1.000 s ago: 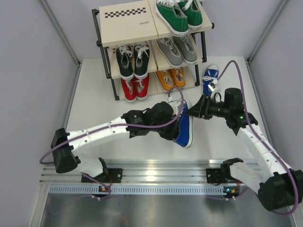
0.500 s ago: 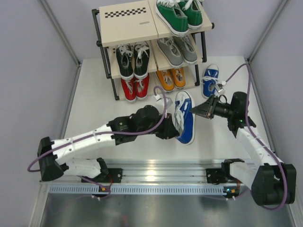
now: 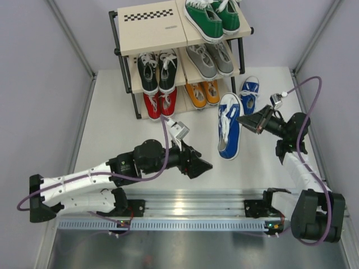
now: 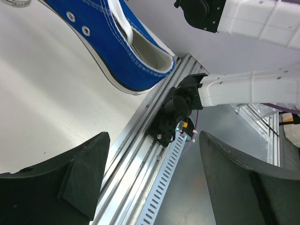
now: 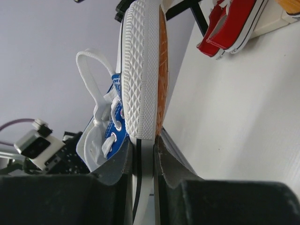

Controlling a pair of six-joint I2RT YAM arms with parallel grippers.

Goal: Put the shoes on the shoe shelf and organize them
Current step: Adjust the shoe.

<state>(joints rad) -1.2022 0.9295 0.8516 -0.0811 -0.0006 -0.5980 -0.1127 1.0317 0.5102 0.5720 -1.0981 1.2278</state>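
Observation:
The shoe shelf stands at the back. It holds green shoes on top, black and grey pairs in the middle, and red and orange pairs below. One blue shoe hangs over the table in front of the shelf, and my right gripper is shut on its sole edge. In the right wrist view the jaws pinch the white sole. My left gripper is open and empty, clear of the shoe to its near left. A second blue shoe lies by the shelf.
The aluminium rail with both arm bases runs along the near table edge, and the left wrist view looks down on this rail. Grey walls close in the left and right sides. The left half of the shelf's top board is bare.
My left gripper opened, let go of the blue shoe and rose a little. My right gripper closed on the shoe's sole and carried it right and farther back.

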